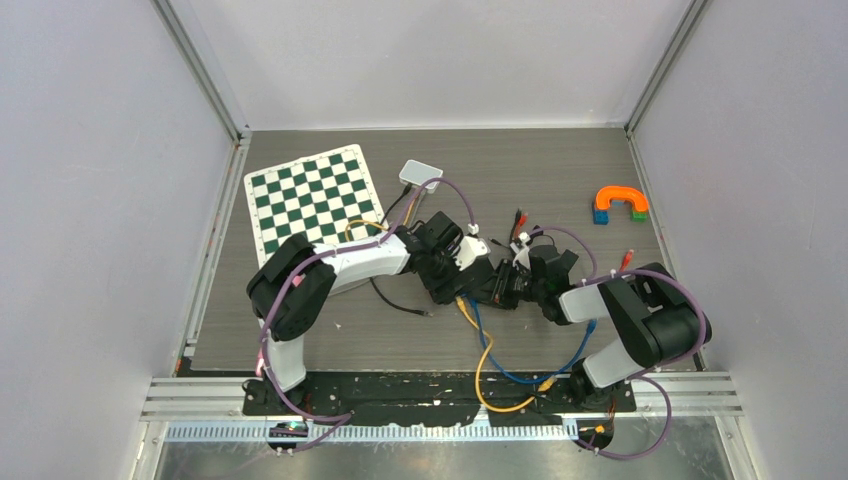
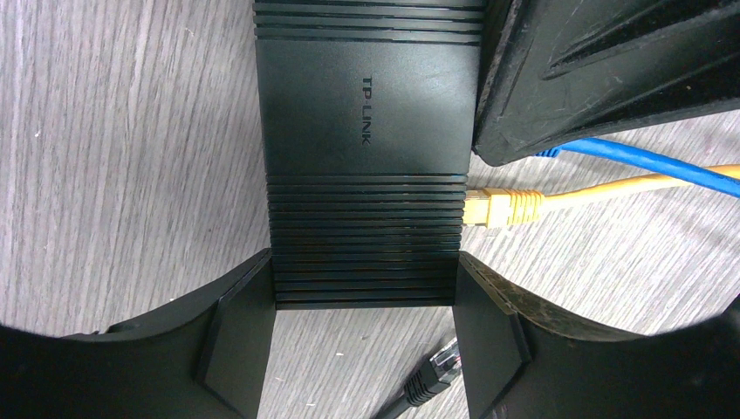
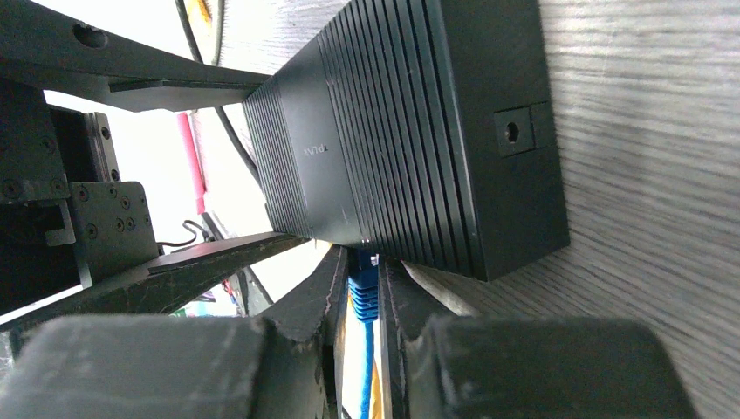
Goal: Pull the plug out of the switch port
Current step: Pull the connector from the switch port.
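The black TP-LINK switch lies on the table between both arms. My left gripper is shut on the switch's near end, one finger against each side. My right gripper is shut on the blue plug, which sits in a port on the switch's side. Its blue cable runs out from under the right gripper. A yellow plug sits in a neighbouring port. In the top view the left gripper and right gripper meet at the switch.
A loose black plug lies by my left gripper's right finger. Blue and yellow cables loop toward the near edge. A chessboard, a white box and an orange, blue and green toy lie farther back.
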